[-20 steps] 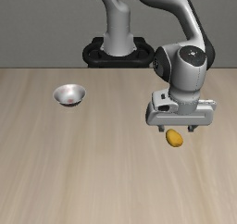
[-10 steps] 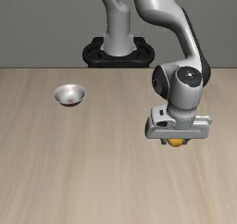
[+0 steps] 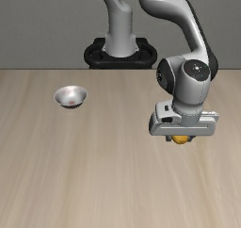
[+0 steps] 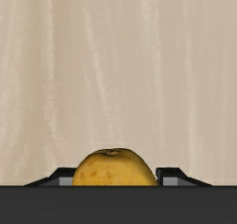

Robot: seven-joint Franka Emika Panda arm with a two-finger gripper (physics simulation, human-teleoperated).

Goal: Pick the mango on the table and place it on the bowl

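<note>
The yellow-orange mango [image 3: 179, 139] peeks out beneath my hand on the exterior view's right side of the table. My gripper [image 3: 179, 136] is shut on it, a finger pressing on each side. In the wrist view the mango [image 4: 115, 168] sits between the dark fingertips [image 4: 173, 176] of my gripper [image 4: 115, 178], with wood-grain table beyond it. The small metal bowl [image 3: 71, 97] stands empty on the exterior view's left, well away from the hand.
The light wooden table [image 3: 85, 166] stretches wide around both objects. The robot's black base [image 3: 120, 55] stands at the table's far edge, in front of a grey wall.
My hand came down over the mango, the fingers closed on it, and hand and mango have now risen slightly. The bowl has not moved.
</note>
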